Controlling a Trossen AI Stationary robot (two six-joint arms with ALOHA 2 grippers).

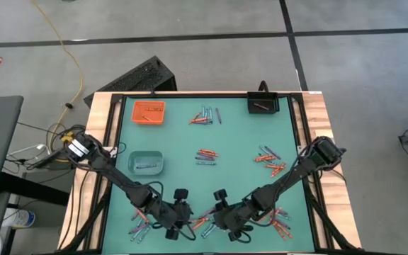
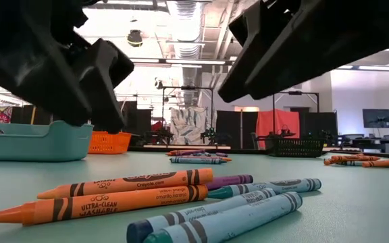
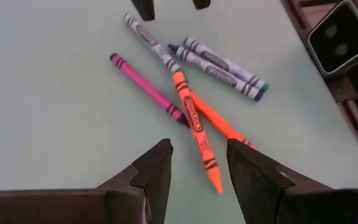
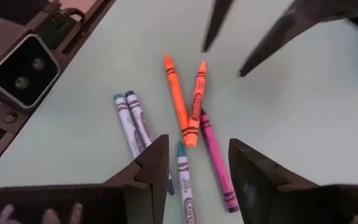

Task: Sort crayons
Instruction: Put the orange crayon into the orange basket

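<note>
Bench: a green-topped bench (image 1: 232, 177) with wooden edges is seen from above, on a grey floor.
Crayons: a small cluster of crayons (image 1: 205, 224), two orange, one magenta and three blue-grey, is laid at 6 o'clock on the bench; the orange pair is crossed, with the magenta one touching them.
Other crayons: further groups are scattered at 12 o'clock, at the centre, at 3 o'clock, and at 5 and 7 o'clock.
Left claw: the left claw (image 1: 180, 212) is held just above the cluster, at its 9 o'clock side, fingers released and empty.
Right claw: the right claw (image 1: 222, 212) is placed opposite, at the 3 o'clock side, fingers parted, nothing grasped.
Trays: an orange tray (image 1: 148, 112), a teal tray (image 1: 146, 163) and a black tray (image 1: 263, 103) are set well apart from the cluster.
</note>
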